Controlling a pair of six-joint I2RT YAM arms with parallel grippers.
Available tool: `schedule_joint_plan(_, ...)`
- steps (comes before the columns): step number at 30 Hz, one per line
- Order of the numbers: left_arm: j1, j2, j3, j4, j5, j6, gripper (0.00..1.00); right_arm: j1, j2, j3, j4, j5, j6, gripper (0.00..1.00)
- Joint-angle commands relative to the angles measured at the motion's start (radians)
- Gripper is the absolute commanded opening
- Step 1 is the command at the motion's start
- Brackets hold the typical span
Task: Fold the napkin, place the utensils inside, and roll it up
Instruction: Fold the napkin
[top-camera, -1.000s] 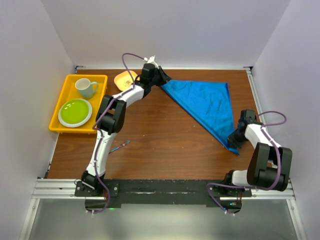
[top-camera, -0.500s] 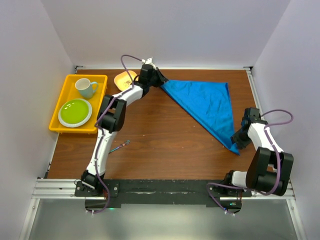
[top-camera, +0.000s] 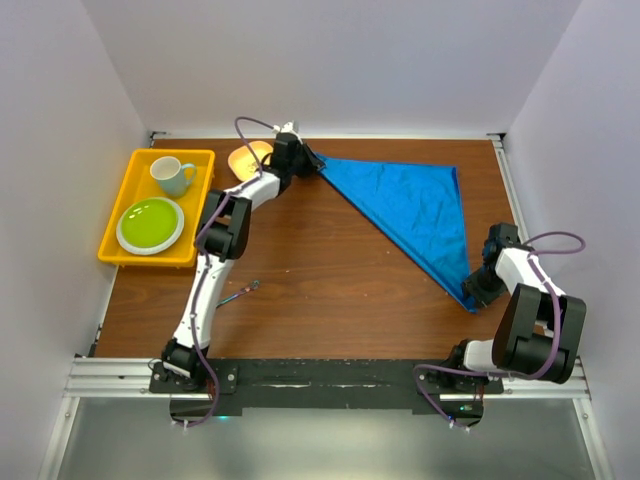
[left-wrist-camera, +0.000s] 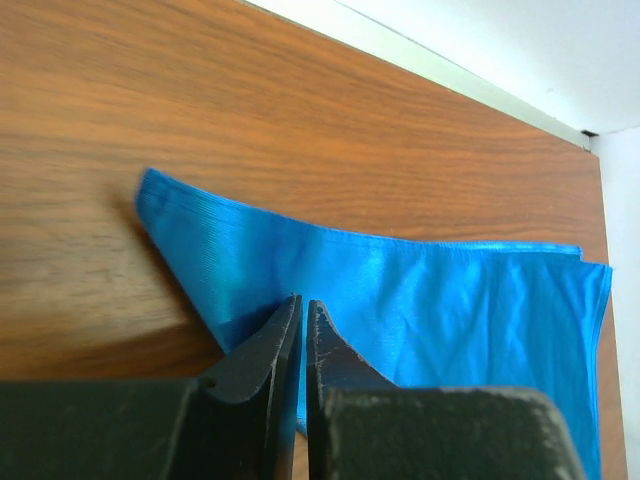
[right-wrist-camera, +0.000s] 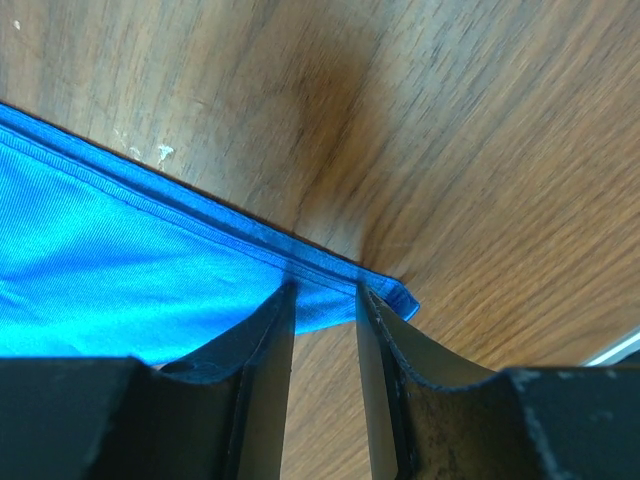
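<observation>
The blue napkin (top-camera: 420, 205) lies on the table folded into a triangle, with corners at the back left, back right and near right. My left gripper (top-camera: 303, 160) is at its back-left corner. In the left wrist view its jaws (left-wrist-camera: 301, 300) are pressed together on the napkin (left-wrist-camera: 400, 290), a little in from the corner tip. My right gripper (top-camera: 482, 290) is at the near-right corner. In the right wrist view it (right-wrist-camera: 325, 290) is open, with the napkin corner (right-wrist-camera: 330, 275) flat between its fingertips. The slim purple utensil (top-camera: 240, 293) lies on the table beside the left arm.
A yellow tray (top-camera: 170, 153) at the left holds a mug (top-camera: 172, 175) and a green plate (top-camera: 150, 225). A small orange bowl (top-camera: 247, 160) sits just left of my left gripper. White walls enclose the table on three sides.
My left gripper has shifted slightly left and the napkin's back-left corner has followed. My right gripper has moved right and nearer, to the napkin's near corner.
</observation>
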Motion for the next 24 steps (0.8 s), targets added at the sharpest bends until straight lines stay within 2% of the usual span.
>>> schedule_joint_plan(1, 0.024, -0.021, 0.076, -0.013, 0.003, 0.001, 0.11, -0.004, -0.011, 0.041, -0.039, 0.007, -0.004, 0.35)
schedule_joint_plan(11, 0.035, -0.093, 0.027, 0.031, -0.014, -0.022, 0.11, -0.006, -0.026, 0.059, -0.044, 0.0, -0.021, 0.35)
schedule_joint_plan(24, 0.081, 0.025, 0.066, 0.019, -0.048, -0.032, 0.1, -0.006, 0.018, -0.005, 0.002, 0.017, 0.04, 0.36)
